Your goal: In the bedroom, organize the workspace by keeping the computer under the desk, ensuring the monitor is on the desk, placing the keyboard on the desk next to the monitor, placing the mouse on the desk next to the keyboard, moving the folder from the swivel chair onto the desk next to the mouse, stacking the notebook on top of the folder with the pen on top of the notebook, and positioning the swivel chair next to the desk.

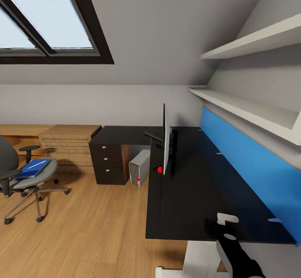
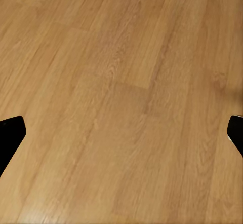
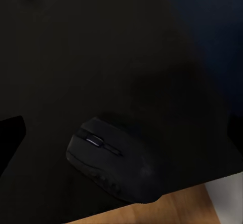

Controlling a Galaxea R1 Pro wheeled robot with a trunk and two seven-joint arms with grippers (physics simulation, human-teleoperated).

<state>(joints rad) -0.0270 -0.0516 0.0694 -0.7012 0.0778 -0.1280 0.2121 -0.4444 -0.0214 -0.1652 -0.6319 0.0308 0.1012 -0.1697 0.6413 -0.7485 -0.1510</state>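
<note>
My right fingers [image 3: 121, 127] are spread wide over the mouse [image 3: 114, 165], holding nothing; it lies at the bench [image 1: 188, 202] edge, well away from the monitor [image 1: 166, 140]. Left fingers [image 2: 121, 133] are wide open too, empty over floor. Next I grasp the mouse (carefully).

The counter [image 1: 196, 194], an L-shaped black top with a blue back panel and dark knobbed drawers, runs from the centre of the head view to its lower right. The monitor [image 1: 166, 144] stands upright on it at mid-frame, seen edge-on. Just behind it a flat black shape, probably the keyboard [image 1: 154, 134], lies on the top. The computer [image 1: 139, 167], a silver-grey tower with a red light, stands on the floor under the counter. In the right wrist view the mouse [image 3: 114, 165], black and rounded, rests near the counter's edge. At the head view's left the swivel chair [image 1: 25, 173] stands well apart from the counter, the blue folder [image 1: 32, 168] on its seat with the white pen [image 1: 35, 165] on top.
</note>
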